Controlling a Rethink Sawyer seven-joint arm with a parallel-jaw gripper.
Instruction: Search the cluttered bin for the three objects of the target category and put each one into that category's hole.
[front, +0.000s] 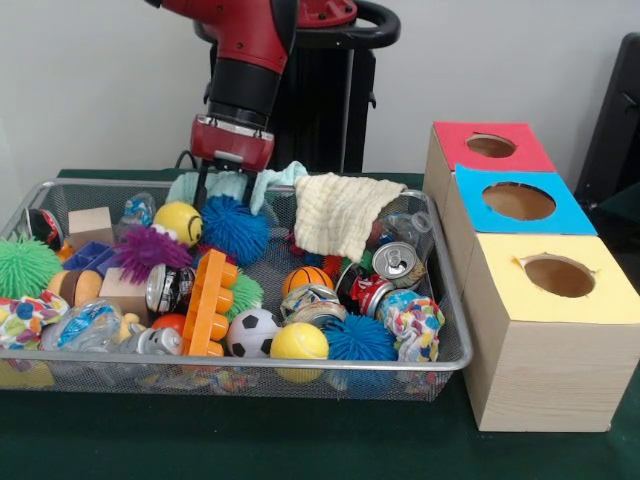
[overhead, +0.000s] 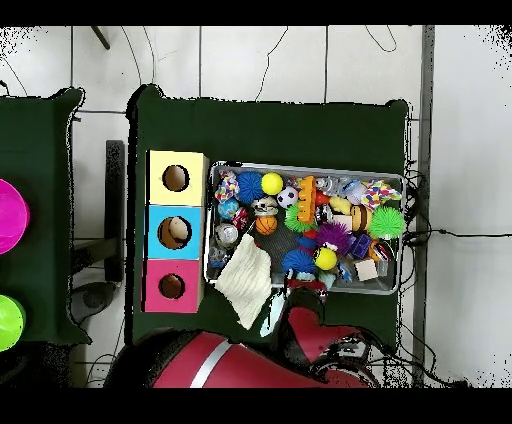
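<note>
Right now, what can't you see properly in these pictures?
- Gripper, front view: its tips dip behind the balls at the bin's far side.
- Under the cloth, both views: whatever it covers.
- Box holes, overhead view: the insides are dark.

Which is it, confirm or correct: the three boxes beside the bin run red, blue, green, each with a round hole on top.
One colour is wrong. In the front view the boxes run red, blue, then yellow, not green. Each does have a round hole on top, and they stand beside the bin.

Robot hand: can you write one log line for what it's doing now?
hand: low at wire bin far edge, by blue spiky ball | grip: unclear | cloth: draped over rim | boxes: beside bin
</note>
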